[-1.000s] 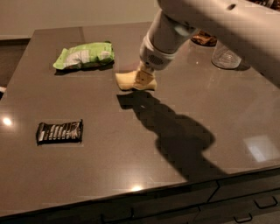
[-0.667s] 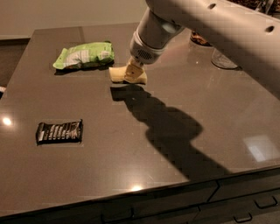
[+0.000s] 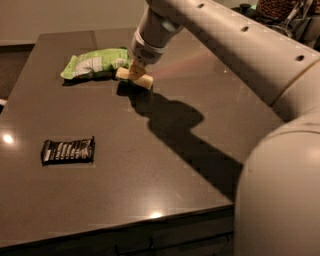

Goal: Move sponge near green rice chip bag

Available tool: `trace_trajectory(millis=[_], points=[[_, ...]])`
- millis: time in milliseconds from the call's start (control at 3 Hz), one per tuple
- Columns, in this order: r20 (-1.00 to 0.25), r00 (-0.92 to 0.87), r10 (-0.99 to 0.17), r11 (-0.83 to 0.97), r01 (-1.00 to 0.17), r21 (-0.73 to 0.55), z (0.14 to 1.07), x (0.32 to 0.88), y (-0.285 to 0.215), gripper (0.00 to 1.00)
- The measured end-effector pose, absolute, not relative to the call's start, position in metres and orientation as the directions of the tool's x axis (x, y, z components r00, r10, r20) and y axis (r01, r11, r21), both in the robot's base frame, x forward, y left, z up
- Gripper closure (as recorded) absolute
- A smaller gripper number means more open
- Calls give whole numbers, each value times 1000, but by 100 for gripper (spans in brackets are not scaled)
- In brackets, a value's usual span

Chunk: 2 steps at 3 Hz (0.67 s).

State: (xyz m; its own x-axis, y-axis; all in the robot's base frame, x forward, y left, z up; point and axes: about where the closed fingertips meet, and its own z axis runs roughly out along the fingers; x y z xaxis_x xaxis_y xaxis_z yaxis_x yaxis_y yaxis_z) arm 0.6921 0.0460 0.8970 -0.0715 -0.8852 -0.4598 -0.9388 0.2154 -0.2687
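The pale yellow sponge hangs tilted just above the dark table just to the right of the green rice chip bag, touching or nearly touching its right end. My gripper comes down from the upper right and sits on the sponge, its cream fingers opening around the sponge's middle. The bag lies flat at the back left of the table. The sponge's upper middle is hidden behind the fingers.
A flat black ridged wrapper lies at the front left. The table's front edge runs along the bottom. My arm crosses the upper right and its large body fills the lower right. Cluttered items stand at the back right.
My gripper has carried the sponge left and farther back, from the table's middle to right beside the green bag.
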Motion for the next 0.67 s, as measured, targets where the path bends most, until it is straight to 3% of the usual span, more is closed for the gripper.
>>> trace_trajectory(millis=[667], points=[[-454,-24,-891,162,-950,-267,889,712,65,28]])
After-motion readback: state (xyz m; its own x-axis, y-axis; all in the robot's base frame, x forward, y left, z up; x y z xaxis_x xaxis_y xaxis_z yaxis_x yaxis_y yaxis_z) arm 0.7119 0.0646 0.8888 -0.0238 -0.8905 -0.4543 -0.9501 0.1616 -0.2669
